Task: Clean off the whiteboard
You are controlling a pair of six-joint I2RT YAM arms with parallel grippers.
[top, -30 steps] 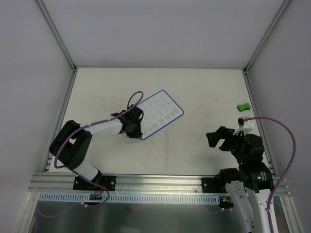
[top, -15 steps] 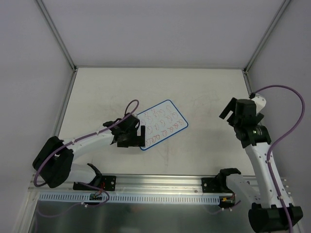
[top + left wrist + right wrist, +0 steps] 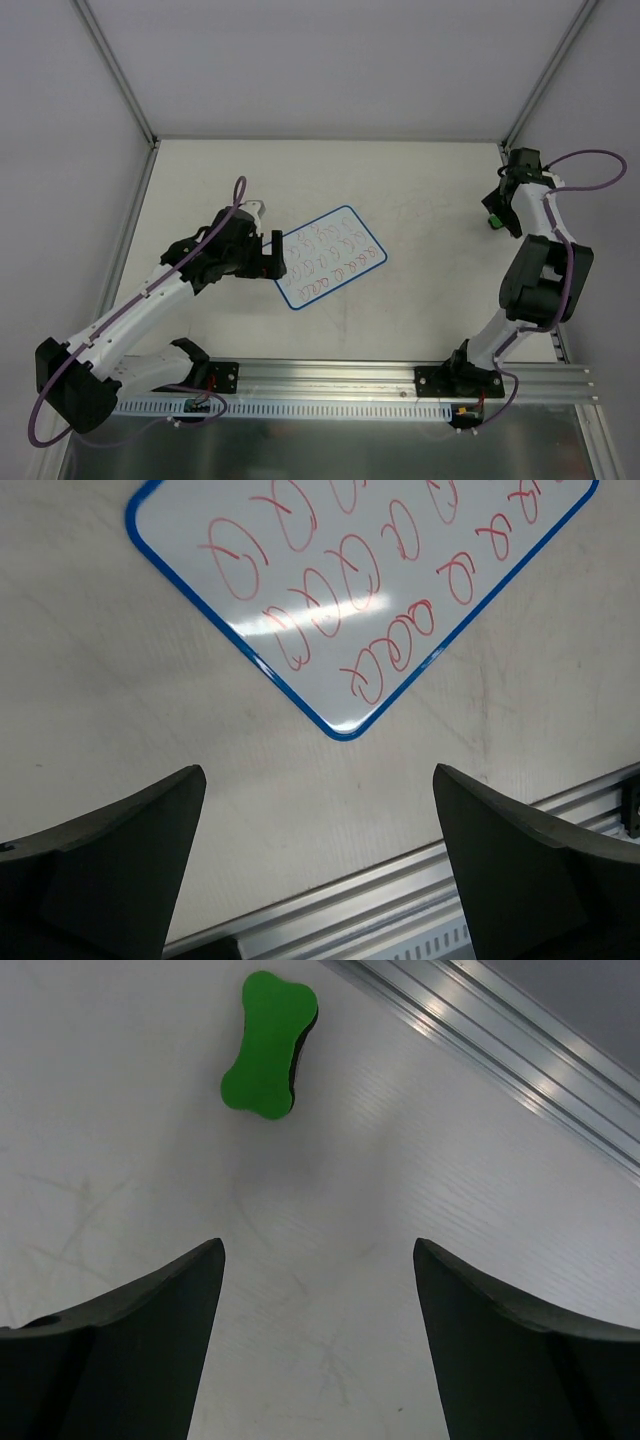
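from above, the small white rectangular whiteboard with a thin blue rim is lying askew on the white tabletop, near the centre, covered in scribbles. the left gripper is hanging just beside its left edge, and the right gripper is hanging by a small green bone-shaped eraser at the far right.

left wrist: the left gripper is gaping wide and empty, with the whiteboard corner lying beyond.

right wrist: the right gripper is standing parted, holding nothing, with the eraser lying ahead, untouched.

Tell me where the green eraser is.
In the right wrist view the green eraser lies on the table ahead of the right gripper, beside the aluminium rail at the table's right edge, far from the whiteboard.
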